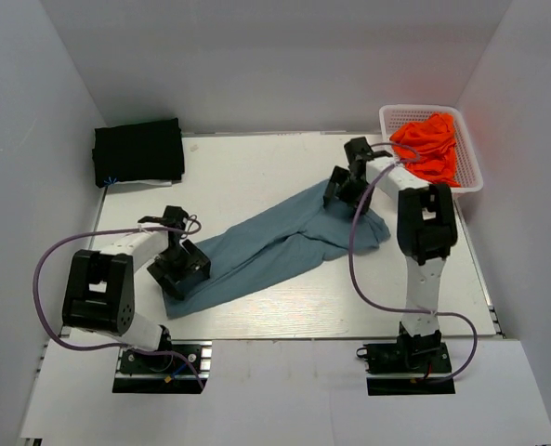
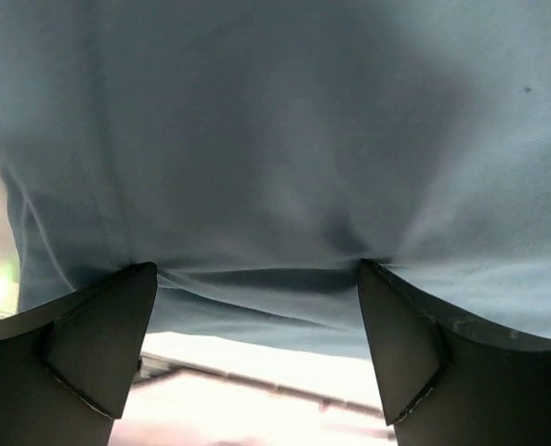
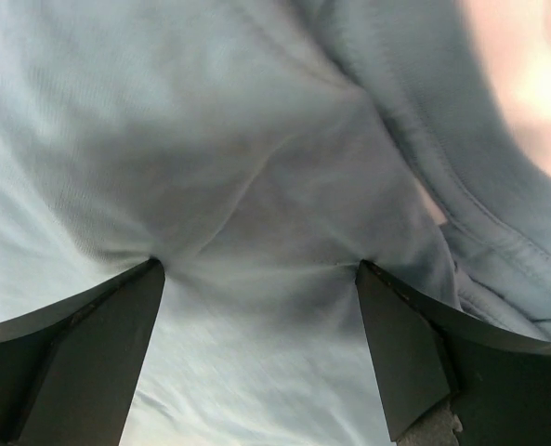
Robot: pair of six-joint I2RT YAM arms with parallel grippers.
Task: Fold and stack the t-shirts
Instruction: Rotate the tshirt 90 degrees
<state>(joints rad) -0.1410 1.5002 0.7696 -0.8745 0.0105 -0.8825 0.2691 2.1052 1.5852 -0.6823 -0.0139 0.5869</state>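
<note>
A slate-blue t-shirt lies stretched in a long diagonal band across the table. My left gripper presses down on its lower left end, jaws wide open, fingertips dug into the cloth near its hem. At the upper right end my right gripper is open too, both tips pushed into the wrinkled blue fabric. A folded black t-shirt rests at the back left. Orange-red t-shirts are heaped in the white basket.
The white lattice basket stands at the back right corner against the wall. White walls close in the table on three sides. A strip of bare table shows under the left gripper, just past the shirt's hem.
</note>
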